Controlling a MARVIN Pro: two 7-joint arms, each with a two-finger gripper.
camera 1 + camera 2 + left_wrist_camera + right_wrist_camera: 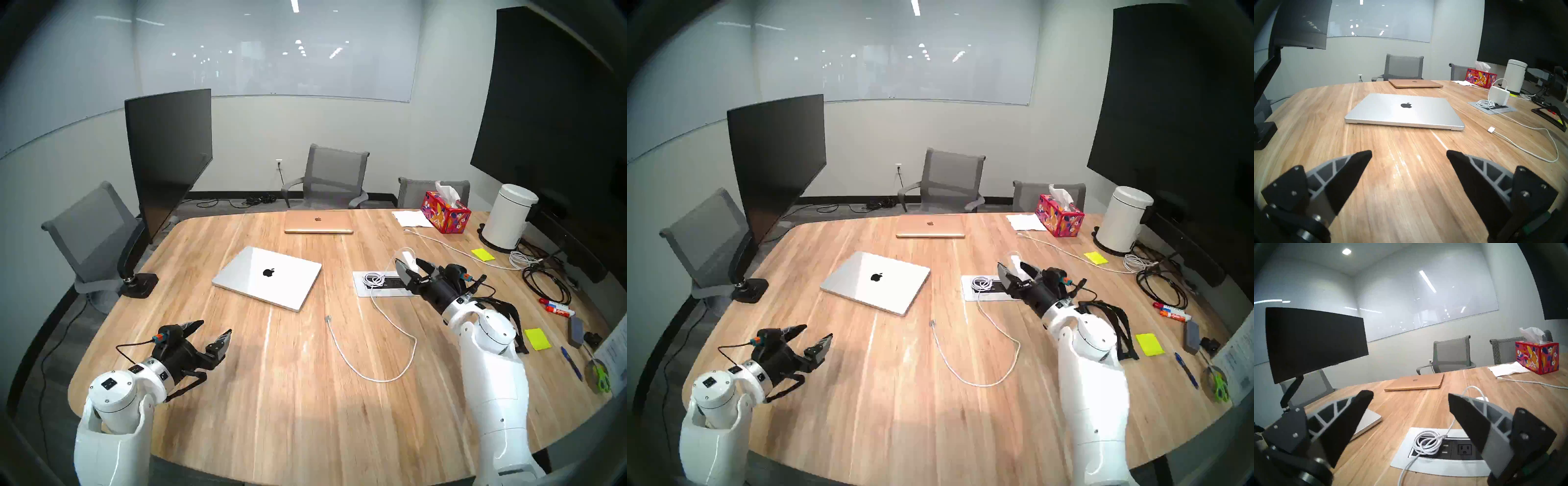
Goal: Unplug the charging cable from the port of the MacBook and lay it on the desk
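The silver MacBook (268, 276) lies shut in the middle of the light-wood desk (271, 390). The white charging cable (383, 377) lies loose on the desk. Its small flat plug (327, 318) rests apart from the MacBook's near right corner, plugged into nothing; it also shows in the left wrist view (1490, 130). The cable loops back to a coil (1429, 441) on the grey outlet plate (361, 292), where the white power brick (1498, 95) stands. My right gripper (409, 262) is open and empty above the plate, beside the brick. My left gripper (215, 326) is open and empty, near the desk's front left.
A gold laptop (318, 222) lies at the far edge. A monitor on an arm (166, 159) stands far left. A tissue box (445, 212), a white canister (509, 215), another white cable (451, 246), black cables (543, 281), markers, sticky notes and scissors crowd the right side.
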